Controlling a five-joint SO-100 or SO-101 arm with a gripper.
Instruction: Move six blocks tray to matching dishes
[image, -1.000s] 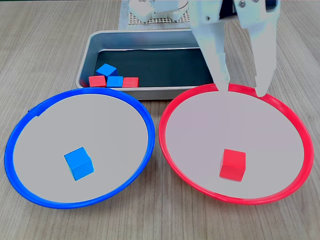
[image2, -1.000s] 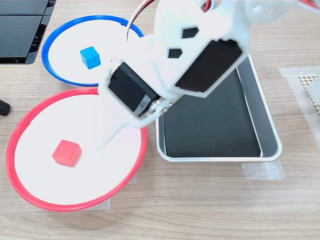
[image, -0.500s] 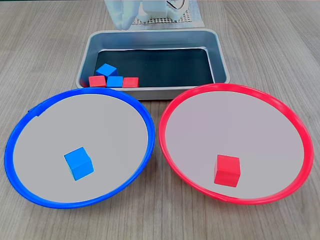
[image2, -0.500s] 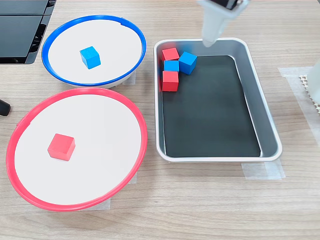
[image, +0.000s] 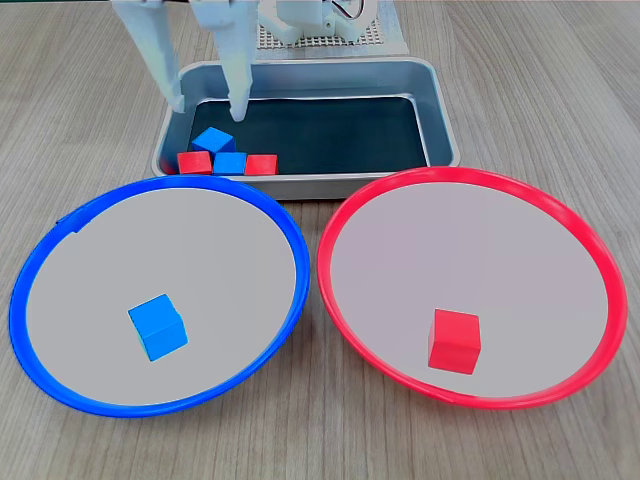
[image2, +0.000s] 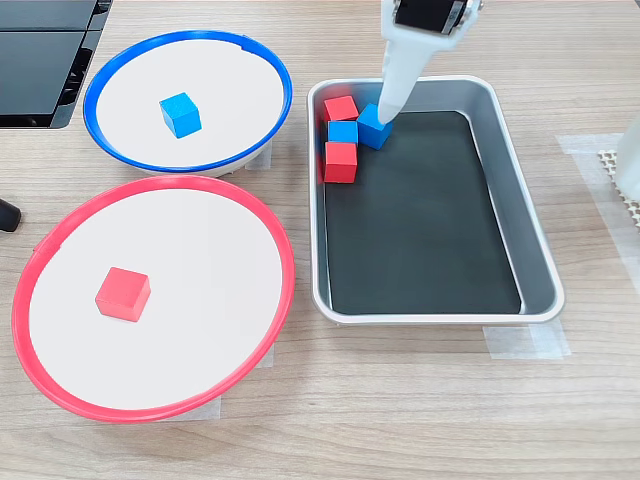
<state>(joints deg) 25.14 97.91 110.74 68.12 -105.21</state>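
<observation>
The silver tray (image: 300, 184) (image2: 540, 300) holds a cluster of blocks at one end: two blue (image: 213, 140) (image: 230, 162) and two red (image: 194, 162) (image: 261, 164). My white gripper (image: 209, 110) hangs open just above that cluster, one finger on each side of the rear blue block (image2: 375, 127). In a fixed view one finger (image2: 392, 85) partly covers that block. A blue block (image: 158, 326) (image2: 180, 114) lies in the blue-rimmed dish (image: 170, 182) (image2: 190, 37). A red block (image: 454, 341) (image2: 123, 293) lies in the red-rimmed dish (image: 470, 176) (image2: 285, 270).
Both dishes sit side by side against the tray's long edge on a wooden table. A white mesh mat (image: 330, 40) (image2: 622, 170) under the arm's base lies behind the tray. A black device (image2: 40, 60) fills one table corner beside the blue dish.
My gripper left the red dish, swung to the tray's block end and dropped low over the blue block. The red block shifted slightly and now rests in the red dish.
</observation>
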